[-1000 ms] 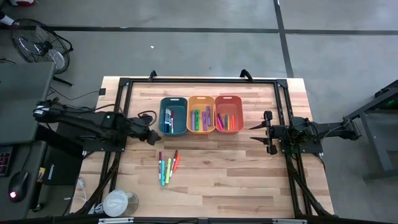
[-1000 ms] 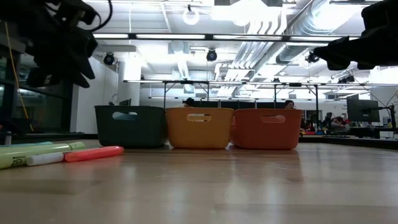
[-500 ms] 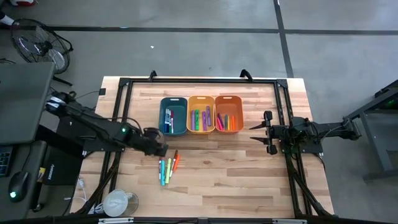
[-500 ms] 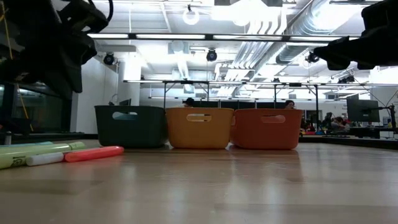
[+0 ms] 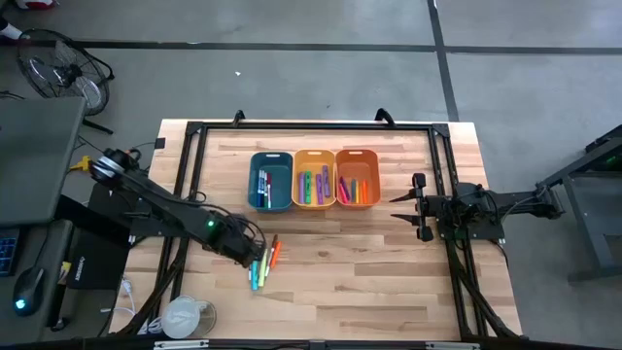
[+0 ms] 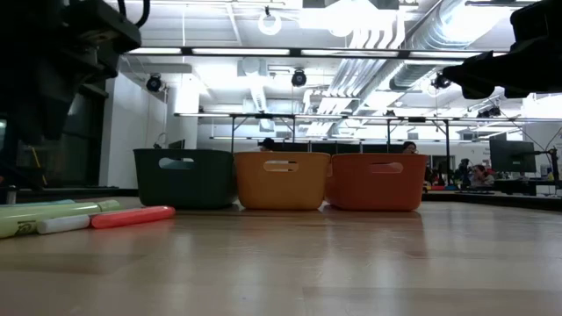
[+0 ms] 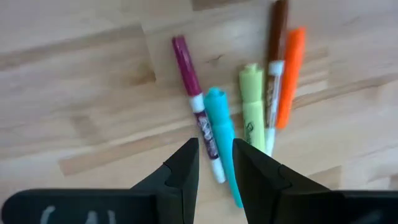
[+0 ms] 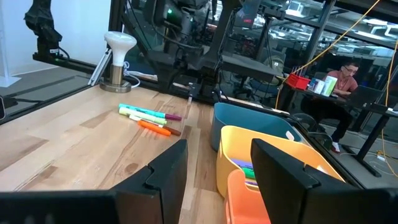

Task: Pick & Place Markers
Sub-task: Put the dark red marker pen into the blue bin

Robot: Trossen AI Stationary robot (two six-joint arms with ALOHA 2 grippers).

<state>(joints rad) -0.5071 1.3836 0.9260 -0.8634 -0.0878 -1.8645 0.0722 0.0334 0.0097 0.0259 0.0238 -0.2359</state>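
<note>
From the overhead camera, the left gripper point(image 5: 245, 247) sat right over the far end of the loose markers point(image 5: 263, 262) in the lower middle of the wooden table point(image 5: 389, 282), so part of that little pile was covered and I couldn't count them. The teal bin point(image 5: 271, 181), the yellow-orange bin point(image 5: 314, 178) and the orange bin point(image 5: 357, 177) stood in a row touching each other at upper centre, each with markers inside, small but with colours I could make out. The right gripper point(image 5: 400, 207) hung over the table's right side, well apart from everything, fingers spread with nothing between them.

Low view: the loose markers point(image 6: 79, 217) lay at the left edge, cut off by the frame, an orange-red one nearest the middle. The left arm was just a dark mass at the upper left. All three bins faced the camera, contents hidden behind their walls. Behind them was a big workshop with ceiling lights, ducts and benches.

Left wrist camera: the left gripper point(image 7: 215, 163) had its fingers partly apart, holding nothing, hovering just over a maroon marker point(image 7: 196, 115) and a teal marker point(image 7: 222, 137). A yellow-green marker point(image 7: 252, 106), a brown marker point(image 7: 275, 56) and an orange marker point(image 7: 290, 73) lay beside those. The picture was a bit smeared.

Right wrist camera: the right gripper point(image 8: 216, 168) stood partly open and empty. The bins were cut off at the lower right, the markers point(image 8: 148, 118) lay far across the table, and a person sat at a desk in the background.
</note>
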